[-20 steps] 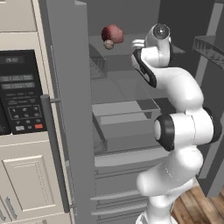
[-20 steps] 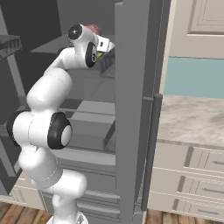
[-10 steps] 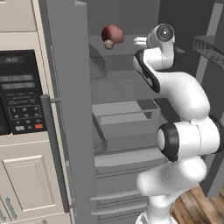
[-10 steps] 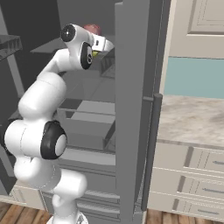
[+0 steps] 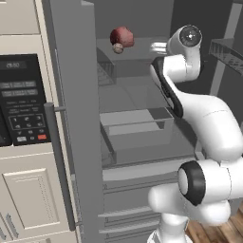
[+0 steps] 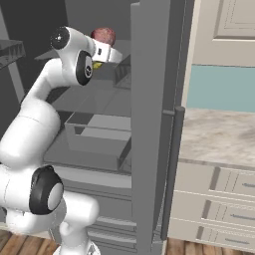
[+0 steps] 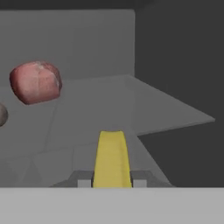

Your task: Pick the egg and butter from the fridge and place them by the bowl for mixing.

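Gripper (image 7: pixel 112 180) clamped on the butter (image 7: pixel 112 158) at bottom center of the hand view, inside the fridge (image 5: pixel 137 99). Stick's long axis runs straight away from the fingers, free end pointing up-frame toward the back wall. Red-pink chunk (image 7: pixel 35 82) at left, egg (image 7: pixel 2 114) at left edge.

A black-fronted microwave (image 5: pixel 19 102) sits built into cream cabinets (image 5: pixel 28 199) on the left. On the right a speckled stone table (image 6: pixel 221 134) tops cream drawers (image 6: pixel 219 199), backed by a pale teal wall (image 6: pixel 221 87). Wooden floor (image 5: pixel 218 230) shows near the bottom.
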Tool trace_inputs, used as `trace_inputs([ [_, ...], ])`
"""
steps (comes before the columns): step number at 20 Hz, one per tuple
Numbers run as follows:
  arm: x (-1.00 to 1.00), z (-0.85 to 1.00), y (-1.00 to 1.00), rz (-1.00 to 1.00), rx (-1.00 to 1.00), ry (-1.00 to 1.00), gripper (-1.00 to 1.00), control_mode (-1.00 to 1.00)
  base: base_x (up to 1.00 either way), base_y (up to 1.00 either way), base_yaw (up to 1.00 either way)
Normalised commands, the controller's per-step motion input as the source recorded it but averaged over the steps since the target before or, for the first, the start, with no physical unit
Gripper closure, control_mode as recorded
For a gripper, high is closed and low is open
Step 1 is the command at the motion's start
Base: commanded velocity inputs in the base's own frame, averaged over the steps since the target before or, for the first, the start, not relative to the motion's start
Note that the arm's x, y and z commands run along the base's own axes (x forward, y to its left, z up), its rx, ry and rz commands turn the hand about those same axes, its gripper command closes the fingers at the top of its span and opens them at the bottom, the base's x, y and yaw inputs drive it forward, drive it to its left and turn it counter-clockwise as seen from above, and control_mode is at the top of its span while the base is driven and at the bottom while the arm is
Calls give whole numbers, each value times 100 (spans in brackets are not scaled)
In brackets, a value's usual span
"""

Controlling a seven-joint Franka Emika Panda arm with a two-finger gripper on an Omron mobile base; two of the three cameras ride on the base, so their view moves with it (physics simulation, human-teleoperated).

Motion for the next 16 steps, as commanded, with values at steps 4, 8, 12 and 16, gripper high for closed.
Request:
trace_inputs([
  [4, -91, 5, 28, -5, 0, 2, 100, -100, 0, 0, 0],
  [8, -99, 0, 16, -3, 0, 4, 100, -100, 0, 0, 0],
  [12, -100, 0, 11, -4, 0, 5, 100, -100, 0, 0, 0],
  [16, -100, 0, 0, -2, 2, 5, 100, -100, 0, 0, 0],
])
